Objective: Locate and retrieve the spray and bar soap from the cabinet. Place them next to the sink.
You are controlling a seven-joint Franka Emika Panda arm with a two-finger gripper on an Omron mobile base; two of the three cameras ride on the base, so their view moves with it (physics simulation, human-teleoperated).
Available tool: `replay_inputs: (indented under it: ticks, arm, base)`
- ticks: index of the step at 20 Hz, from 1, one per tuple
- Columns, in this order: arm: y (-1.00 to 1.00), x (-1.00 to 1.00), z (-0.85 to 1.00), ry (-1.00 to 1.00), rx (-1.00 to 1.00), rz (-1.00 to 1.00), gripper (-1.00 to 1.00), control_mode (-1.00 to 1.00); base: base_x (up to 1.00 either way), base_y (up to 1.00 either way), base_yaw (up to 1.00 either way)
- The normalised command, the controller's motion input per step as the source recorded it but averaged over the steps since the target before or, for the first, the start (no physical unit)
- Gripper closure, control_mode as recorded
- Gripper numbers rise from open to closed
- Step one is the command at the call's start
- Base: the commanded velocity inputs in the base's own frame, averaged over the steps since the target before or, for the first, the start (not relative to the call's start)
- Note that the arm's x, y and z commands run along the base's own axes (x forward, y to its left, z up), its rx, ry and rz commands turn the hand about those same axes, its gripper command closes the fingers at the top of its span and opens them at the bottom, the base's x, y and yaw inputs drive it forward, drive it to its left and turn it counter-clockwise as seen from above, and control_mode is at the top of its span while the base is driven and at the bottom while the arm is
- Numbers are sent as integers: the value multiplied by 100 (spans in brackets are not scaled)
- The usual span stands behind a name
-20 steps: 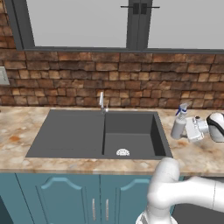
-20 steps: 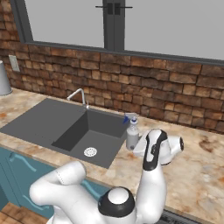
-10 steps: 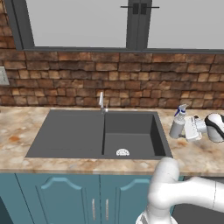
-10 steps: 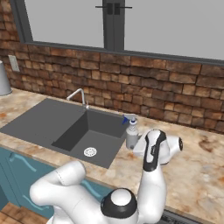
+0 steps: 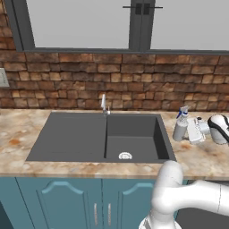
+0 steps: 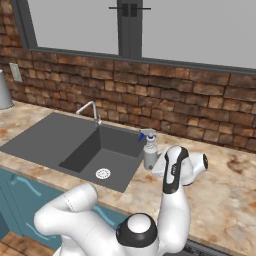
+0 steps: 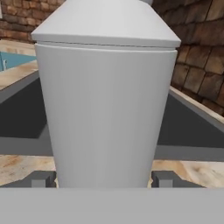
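The spray stands upright on the marble counter just right of the sink, blue nozzle on top. My gripper reaches in from the right and sits around its lower body. From the other side, the spray is at the sink's right rim with my gripper on it. The hand view has the pale bottle up close, and both dark fingertips sit flush against its sides. The bar soap is out of view.
A slim chrome faucet rises at the back of the sink, against a brick wall under a window. Teal base cabinets run below the counter. A grey canister stands at the far left. Counter stretches right of the spray.
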Motion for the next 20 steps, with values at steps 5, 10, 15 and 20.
replay_inputs:
  ticks: [5,10,15,20]
  arm:
    - [0,0,-13,-6,0,0,-100,-100]
    - [0,0,-3,-2,0,0,-100,-100]
    - [0,0,0,0,0,0,-100,-100]
    - [0,0,0,0,0,0,-100,-100]
  base:
    - [0,0,0]
    - [0,0,0]
    - [0,0,0]
    - [0,0,0]
